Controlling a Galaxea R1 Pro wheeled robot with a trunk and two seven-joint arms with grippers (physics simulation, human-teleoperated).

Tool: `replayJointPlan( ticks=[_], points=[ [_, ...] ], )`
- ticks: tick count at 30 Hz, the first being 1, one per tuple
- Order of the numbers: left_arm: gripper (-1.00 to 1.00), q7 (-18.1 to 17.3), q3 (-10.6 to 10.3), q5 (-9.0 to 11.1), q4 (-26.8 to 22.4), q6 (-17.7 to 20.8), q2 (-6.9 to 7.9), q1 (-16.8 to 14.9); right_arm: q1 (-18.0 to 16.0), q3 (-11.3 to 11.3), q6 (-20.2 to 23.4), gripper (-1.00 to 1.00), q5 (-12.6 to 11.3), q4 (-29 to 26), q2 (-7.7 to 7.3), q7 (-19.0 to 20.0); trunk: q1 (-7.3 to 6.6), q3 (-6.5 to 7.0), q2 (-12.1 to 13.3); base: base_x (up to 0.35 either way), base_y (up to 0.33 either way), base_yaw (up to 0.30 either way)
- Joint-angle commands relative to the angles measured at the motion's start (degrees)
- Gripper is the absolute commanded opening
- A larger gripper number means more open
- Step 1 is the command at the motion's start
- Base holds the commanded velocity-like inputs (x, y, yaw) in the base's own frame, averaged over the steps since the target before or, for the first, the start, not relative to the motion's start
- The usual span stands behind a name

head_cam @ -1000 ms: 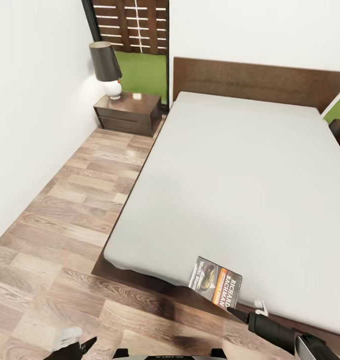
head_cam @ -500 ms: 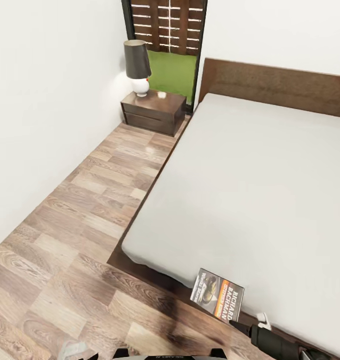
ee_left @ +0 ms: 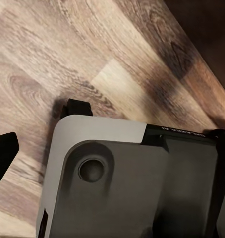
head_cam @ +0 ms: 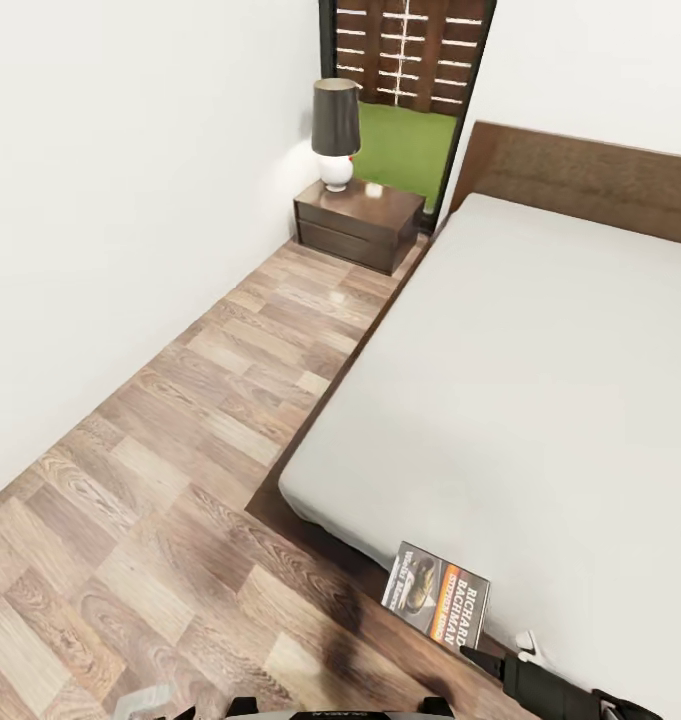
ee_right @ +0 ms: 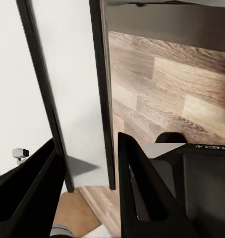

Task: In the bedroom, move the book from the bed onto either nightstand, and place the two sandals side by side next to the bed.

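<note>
Light-grey bed (head_cam: pixel 540 380), dark book (head_cam: pixel 435 594) with orange band, dark-brown nightstand (head_cam: pixel 358 226)

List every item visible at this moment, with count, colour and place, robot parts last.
book: one, dark cover with orange band, upright at the right gripper's tip, over the bed's near corner.
bed: one, light-grey mattress, dark brown frame and headboard, right side.
nightstand: one, dark brown, far corner left of the bed.
lamp: one, black shade on white base, on the nightstand.
window: one, dark frame, green outside, behind the nightstand.
floor: grey-brown wood planks, left of the bed.
right gripper: one, black, bottom right, its tip at the book's lower edge.
</note>
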Motion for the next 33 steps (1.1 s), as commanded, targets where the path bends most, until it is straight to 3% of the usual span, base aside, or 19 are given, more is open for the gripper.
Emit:
replayJointPlan(
  ticks=[1, 33],
  points=[
    [1.0, -0.33, 0.16, 0.22, 0.09, 0.0, -0.01, -0.05, 0.0, -0.1, 0.62, -1.0, -0.34, -0.03, 0.0, 0.12, 0.01, -0.03, -0.03, 0.0, 0.0, 0.291],
    [1.0, -0.26, -0.06, 0.03, 1.19, -0.86, -0.17, -0.05, -0.02, -0.02, 0.53, -1.0, -0.25, -0.02, 0.01, 0.12, 0.01, -0.03, -0.03, 0.0, 0.0, 0.274]
  ],
)
